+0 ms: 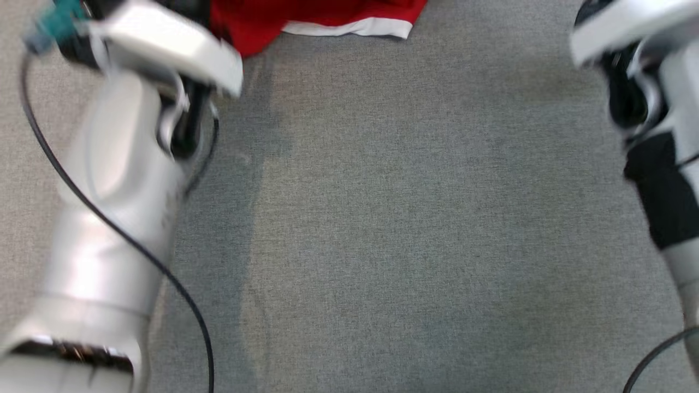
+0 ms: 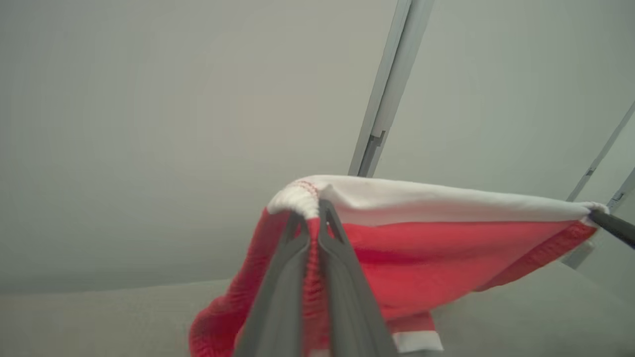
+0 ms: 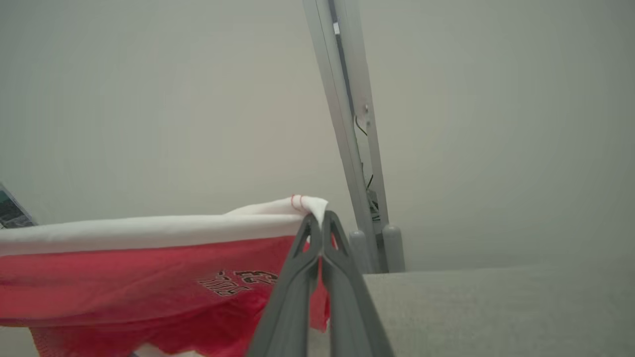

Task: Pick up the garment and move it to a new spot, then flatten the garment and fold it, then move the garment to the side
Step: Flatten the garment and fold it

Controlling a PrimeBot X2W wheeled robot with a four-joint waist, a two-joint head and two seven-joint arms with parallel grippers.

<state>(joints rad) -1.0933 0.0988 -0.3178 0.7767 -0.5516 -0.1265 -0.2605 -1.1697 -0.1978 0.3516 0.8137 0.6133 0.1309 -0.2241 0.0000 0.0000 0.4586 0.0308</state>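
Note:
The garment (image 2: 421, 248) is a pair of red sports shorts with a white band along its edge. It hangs stretched between my two grippers, above the grey carpet. My left gripper (image 2: 312, 210) is shut on one corner of the white band. My right gripper (image 3: 320, 218) is shut on the opposite corner (image 3: 307, 203), where small dark lettering shows on the red cloth. In the left wrist view the right gripper's dark fingertip (image 2: 612, 225) shows at the far end of the band. In the head view the garment's lower part (image 1: 322, 16) lies at the top edge, between both pale forearms.
Grey carpet (image 1: 415, 218) spreads between my two arms. A black cable (image 1: 109, 218) runs along my left forearm. A pale wall with grey metal posts (image 3: 347, 134) stands behind the garment.

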